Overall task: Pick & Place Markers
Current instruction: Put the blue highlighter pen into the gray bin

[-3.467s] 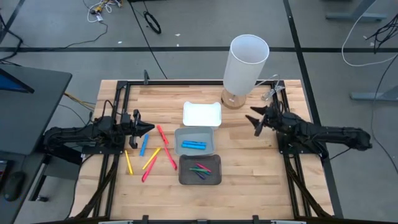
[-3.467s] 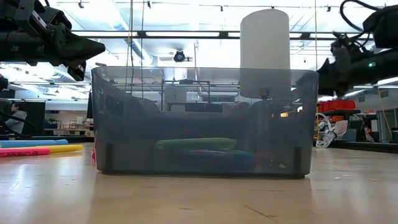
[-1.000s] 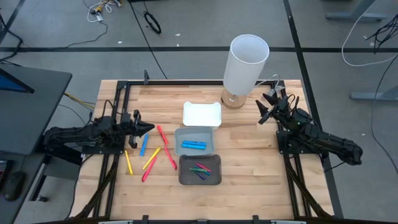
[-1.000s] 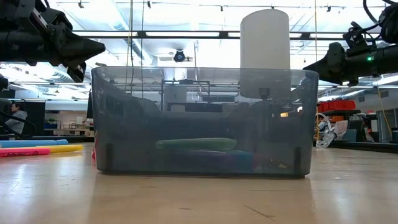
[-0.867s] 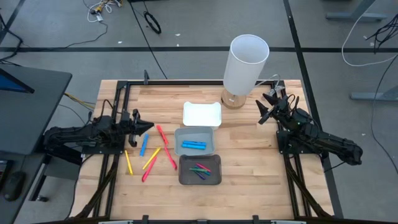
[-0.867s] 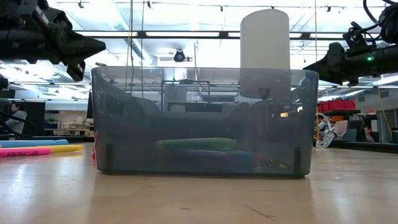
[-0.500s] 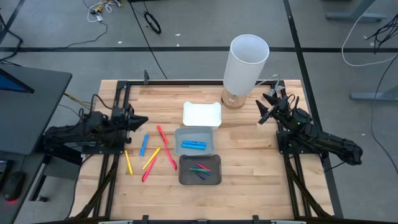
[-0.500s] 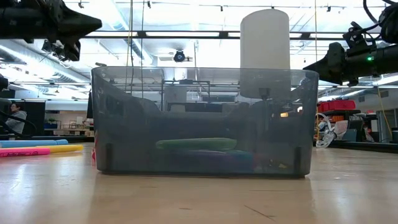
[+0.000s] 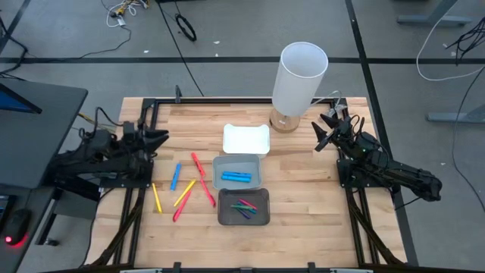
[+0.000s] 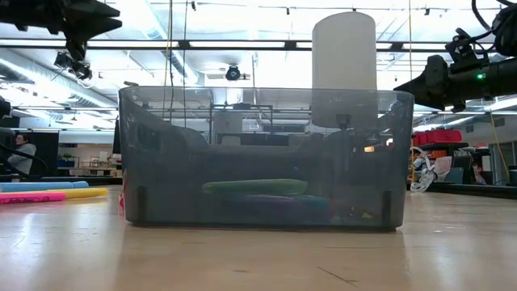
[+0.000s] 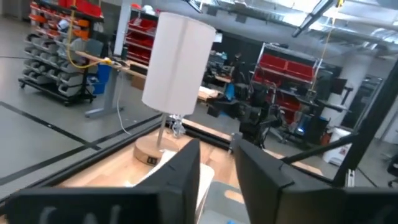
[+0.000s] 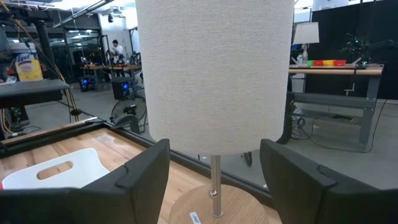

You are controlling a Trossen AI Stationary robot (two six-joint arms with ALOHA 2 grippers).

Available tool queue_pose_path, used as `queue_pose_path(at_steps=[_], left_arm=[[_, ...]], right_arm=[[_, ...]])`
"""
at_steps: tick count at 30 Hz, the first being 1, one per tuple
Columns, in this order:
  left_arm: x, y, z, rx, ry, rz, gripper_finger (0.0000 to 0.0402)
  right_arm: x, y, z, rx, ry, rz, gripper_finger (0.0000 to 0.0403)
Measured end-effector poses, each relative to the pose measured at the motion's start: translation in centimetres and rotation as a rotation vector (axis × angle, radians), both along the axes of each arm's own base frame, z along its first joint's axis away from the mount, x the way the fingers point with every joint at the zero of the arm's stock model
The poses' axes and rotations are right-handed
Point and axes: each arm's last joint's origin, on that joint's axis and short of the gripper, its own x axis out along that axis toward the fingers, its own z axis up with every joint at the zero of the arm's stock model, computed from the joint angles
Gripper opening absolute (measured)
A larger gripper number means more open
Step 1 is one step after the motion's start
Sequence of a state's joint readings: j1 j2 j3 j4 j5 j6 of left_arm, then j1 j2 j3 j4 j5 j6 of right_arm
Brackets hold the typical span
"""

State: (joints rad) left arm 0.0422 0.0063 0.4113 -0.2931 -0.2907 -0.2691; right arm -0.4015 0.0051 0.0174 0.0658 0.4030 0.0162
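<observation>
We've got the left gripper [image 9: 161, 137] slightly parted and empty over the table's left edge, markers [image 9: 189, 184] loose, right gripper [image 9: 321, 136] spread wide by the lamp [image 9: 298, 83].

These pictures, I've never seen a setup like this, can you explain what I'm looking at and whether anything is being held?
It is a robot with two dark arms at a wooden table. One picture looks straight down, one looks level across the tabletop, and two come from cameras on the arms' wrists. The left gripper hangs at the table's left edge, its fingers a little apart and empty. The right gripper waits, open and empty, near the white lamp. Down the middle lie a white tray, a light grey tray holding two blue markers, and a dark grey tray with several markers. Loose markers in red, yellow and blue lie left of the trays. Nothing is held.
</observation>
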Motion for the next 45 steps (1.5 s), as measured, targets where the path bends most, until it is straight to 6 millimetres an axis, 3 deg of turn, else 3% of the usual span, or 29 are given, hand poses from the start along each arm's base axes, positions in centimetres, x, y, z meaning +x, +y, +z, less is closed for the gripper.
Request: queue_pose_path(at_steps=[13, 31, 45], left_arm=[[-1.1, -0.2, 3.0, 0.025, 0.025, -0.048, 0.0206], [0.8, 0.0, 11.3, -0.020, 0.205, -0.018, 0.0211], [3.2, 0.1, 13.9, -0.291, 0.295, 0.009, 0.0211]], right_arm=[[0.0, 0.0, 0.0, 0.000, 0.000, 0.000, 0.0251], [0.0, 0.0, 0.0, 0.000, 0.000, 0.000, 0.0251], [0.0, 0.0, 0.0, 0.000, -0.001, 0.000, 0.0251]])
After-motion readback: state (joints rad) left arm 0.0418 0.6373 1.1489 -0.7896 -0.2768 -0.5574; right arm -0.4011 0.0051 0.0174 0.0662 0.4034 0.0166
